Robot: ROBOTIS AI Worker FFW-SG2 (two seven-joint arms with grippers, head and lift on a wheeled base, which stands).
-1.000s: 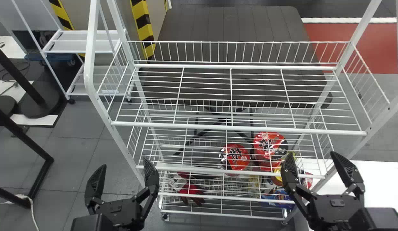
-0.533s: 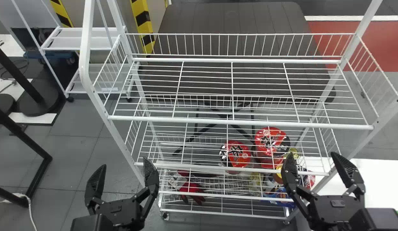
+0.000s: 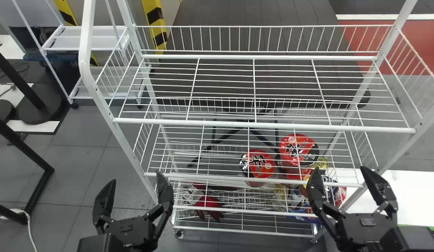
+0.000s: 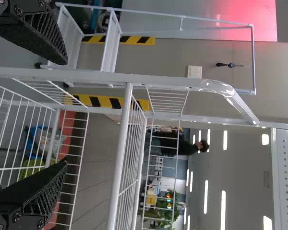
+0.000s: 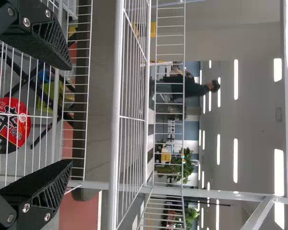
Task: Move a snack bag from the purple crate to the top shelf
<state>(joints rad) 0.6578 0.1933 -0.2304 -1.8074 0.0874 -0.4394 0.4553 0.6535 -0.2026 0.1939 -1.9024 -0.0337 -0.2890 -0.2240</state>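
Compared with the earlier frames, your head view shows the white rack (image 3: 130, 150) bigger, and its top shelf (image 3: 220, 124) sits higher in the picture, so the rack seems nearer to you. Both grippers keep the same place in this view.

Your left gripper (image 3: 134, 182) is before the near side of the rack, close to its left post in the head view. It is released: the two fingers stand wide apart. Your right gripper (image 3: 340, 175) is before the right part of the rack, also released, with its fingers well separated. From the left wrist, you see the left gripper (image 4: 67, 112) with the white rails beyond its open fingers. From the right wrist, the right gripper (image 5: 71, 115) is open in the same manner, and red round packs lie beyond the wires.

Lower in the rack, below the top shelf, you have one red pack (image 3: 260, 164) beside another red pack (image 3: 296, 148), and red gloves (image 3: 209, 203) more to the left. Near the right gripper there is also a yellow item (image 3: 320, 163). Which item is your snack bag, I cannot tell. Right of the rack is a white table (image 3: 409, 196), with a green strip (image 3: 421, 228) at its near edge; whether this belongs to the purple crate, I cannot tell.
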